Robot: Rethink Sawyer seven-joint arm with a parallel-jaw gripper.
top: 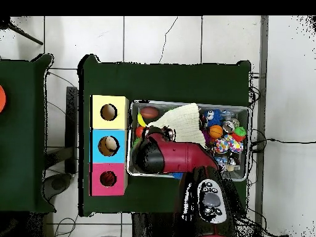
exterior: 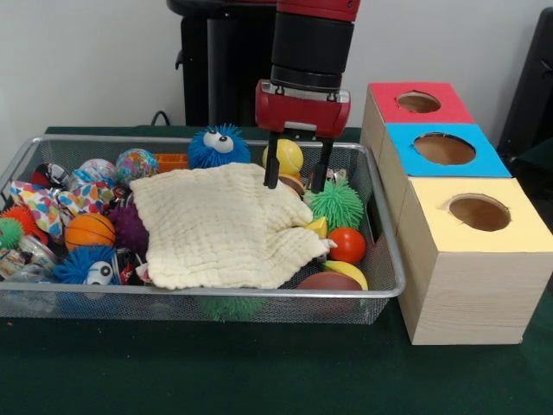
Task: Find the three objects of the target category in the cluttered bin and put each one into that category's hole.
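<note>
here the gripper (exterior: 295, 181) hangs over the back right part of the bin (exterior: 384, 285), its two black fingers spread apart and pointing down, with nothing between them. one tip sits at the back edge of the cream cloth (exterior: 220, 229), the other just over a spiky green ball (exterior: 294, 184); whether they touch anything cannot be told. the target category is not stated, so the likely candidates are a guess: the balls. a yellow ball (exterior: 289, 156) lies behind the fingers, an orange-red ball (exterior: 347, 245) near the right wall, a small basketball (exterior: 89, 231) to the left of the cloth. these look light, smooth and firm, apt to roll or squirt from a pinch, so the hold should go square across the widest part. the spiky green ball (exterior: 339, 203) and the blue fuzzy toy (exterior: 219, 147) look soft and would give under the fingers. the cloth is limp and covers the middle of the bin, so more may lie beneath it. the three boxes (exterior: 471, 259) stand just beside the bin, holes upward.
</note>
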